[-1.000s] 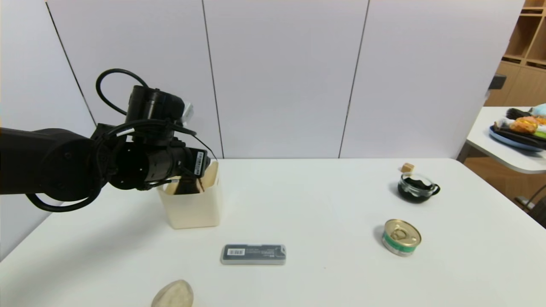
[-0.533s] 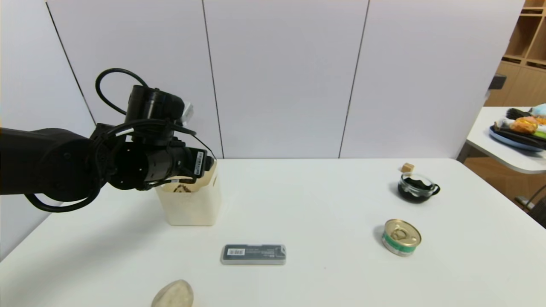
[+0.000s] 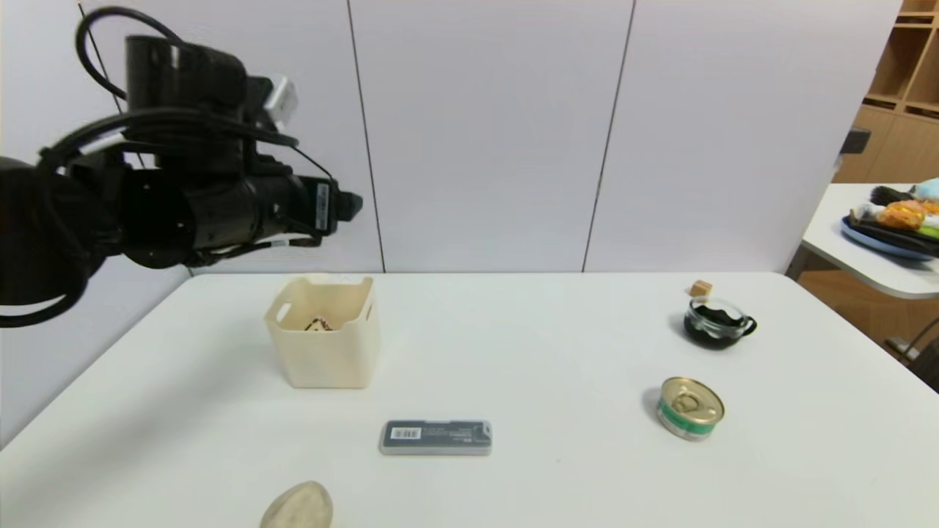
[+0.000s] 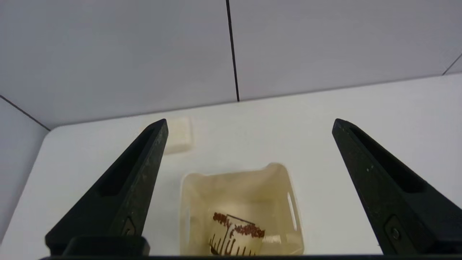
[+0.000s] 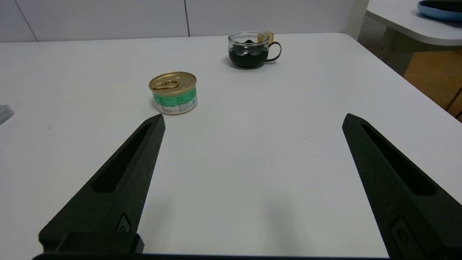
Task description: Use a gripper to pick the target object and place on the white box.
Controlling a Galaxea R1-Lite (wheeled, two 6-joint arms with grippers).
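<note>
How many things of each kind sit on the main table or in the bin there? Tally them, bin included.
Bin: 1
Cake slice: 1
Grey case: 1
Can: 1
Cup: 1
Small tan block: 1
Pale rounded thing, partly in view: 1
Pale block behind the bin: 1
Total: 8

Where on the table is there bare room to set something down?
Widest: between the white box and the glass cup, behind the grey case. Another lies right of the tin, toward the table's right edge. Tighter spots: the cup, with a small wooden block close behind, and inside the box, where the cake slice lies.
</note>
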